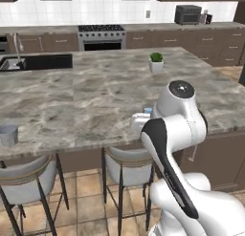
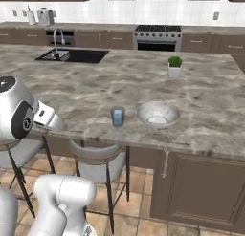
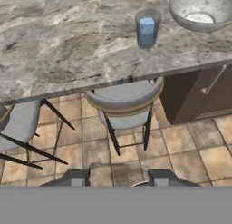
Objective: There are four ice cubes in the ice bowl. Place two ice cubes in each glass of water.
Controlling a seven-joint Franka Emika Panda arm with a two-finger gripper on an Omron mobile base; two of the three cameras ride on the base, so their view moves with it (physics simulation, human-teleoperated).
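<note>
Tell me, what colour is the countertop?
Grey-brown marbled stone countertop, clearest in the right base view.

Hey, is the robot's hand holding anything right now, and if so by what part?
Nothing is held: the hand is open and empty above the floor, short of the glass.

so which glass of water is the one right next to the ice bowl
The glass of water standing just left of the ice bowl, near the counter's front edge. The other glass stands far off along the same edge.
</note>
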